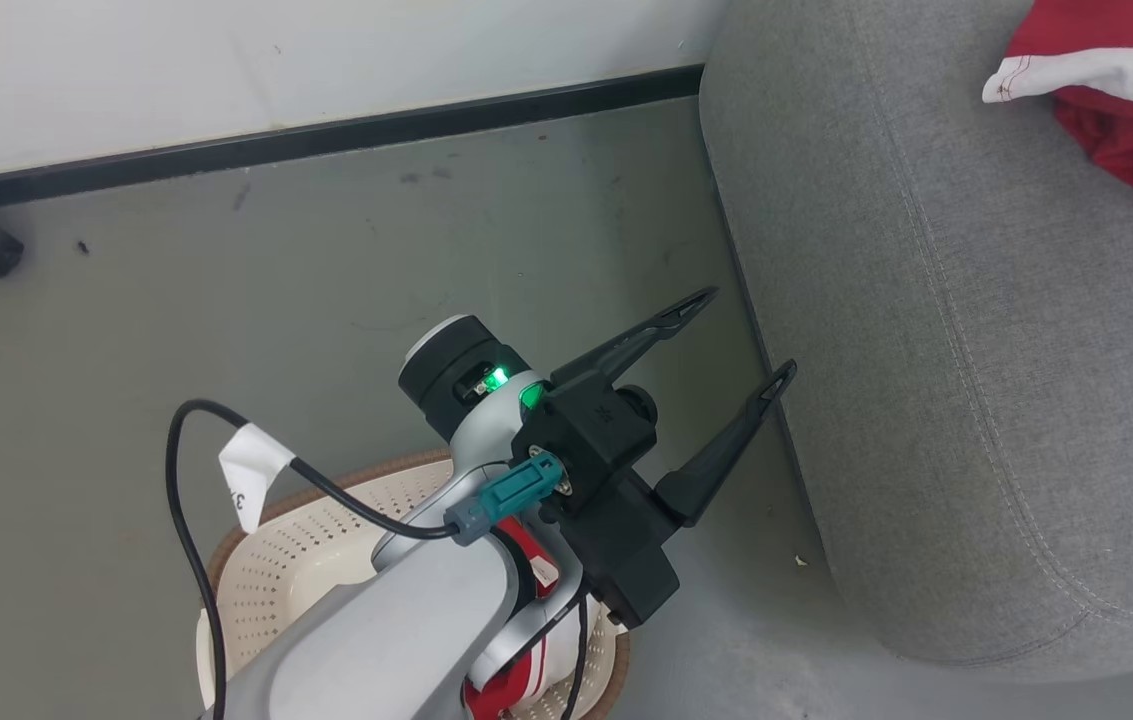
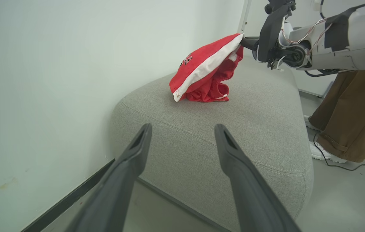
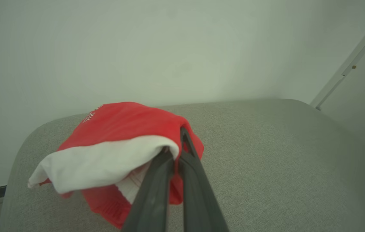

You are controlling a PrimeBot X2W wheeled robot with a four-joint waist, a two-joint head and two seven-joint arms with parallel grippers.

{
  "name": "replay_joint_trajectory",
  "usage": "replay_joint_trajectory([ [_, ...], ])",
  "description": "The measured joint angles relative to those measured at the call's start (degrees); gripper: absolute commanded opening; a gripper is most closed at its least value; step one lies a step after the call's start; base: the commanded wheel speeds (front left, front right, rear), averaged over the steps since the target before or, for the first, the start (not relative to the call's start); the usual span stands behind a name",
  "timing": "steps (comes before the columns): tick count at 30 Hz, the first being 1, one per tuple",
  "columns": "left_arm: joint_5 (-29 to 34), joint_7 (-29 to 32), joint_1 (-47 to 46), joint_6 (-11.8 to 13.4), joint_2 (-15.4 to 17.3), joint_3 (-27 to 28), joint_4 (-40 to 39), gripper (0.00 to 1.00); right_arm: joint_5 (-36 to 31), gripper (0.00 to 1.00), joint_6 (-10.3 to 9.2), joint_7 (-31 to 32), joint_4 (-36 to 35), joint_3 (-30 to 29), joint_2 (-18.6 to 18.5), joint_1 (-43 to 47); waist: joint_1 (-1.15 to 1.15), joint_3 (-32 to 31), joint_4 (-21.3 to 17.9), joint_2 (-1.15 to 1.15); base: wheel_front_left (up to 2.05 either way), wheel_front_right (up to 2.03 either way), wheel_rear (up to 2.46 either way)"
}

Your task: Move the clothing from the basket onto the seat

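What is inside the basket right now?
A red and white garment lies in the basket, showing beside the robot's left forearm. That forearm covers the middle of the basket, so whether anything more lies there cannot be seen.

Head view: steeply down on basket [image 1: 296, 560] and seat [image 1: 976, 350] edge; left wrist view: low, facing along the seat; right wrist view: close above it; clothing [image 3: 121, 129] common to all.
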Motion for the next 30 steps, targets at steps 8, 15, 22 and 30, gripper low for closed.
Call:
replay_joint_trajectory([
  [8,0.00,-0.09,-0.01,-0.01,0.14,0.19,1.11,1.00,0.53,0.02,0.52,0.01,2.03,-0.41,2.02,2.20,0.00,0.04,-0.37,0.00,0.00,0.00,0.00],
  [15,-0.08,-0.99,0.04,-0.02,0.88,0.98,2.58,1.00,0.42,1.00,1.04,0.00,1.92,-0.36,2.82,4.01,0.00,-0.62,-0.83,0.00,0.00,0.00,0.00],
  [22,-0.85,-2.68,1.63,-0.02,2.16,1.94,4.48,1.00,-0.71,1.00,2.08,0.01,0.13,0.45,3.99,7.65,0.00,-2.42,-1.47,0.00,0.00,0.00,0.00],
  [30,-2.71,-5.69,6.06,0.10,3.26,3.54,7.11,1.00,-2.05,1.00,2.53,0.01,-2.85,0.70,5.39,15.57,-0.01,-6.30,-1.92,-0.01,0.00,0.00,0.00],
])
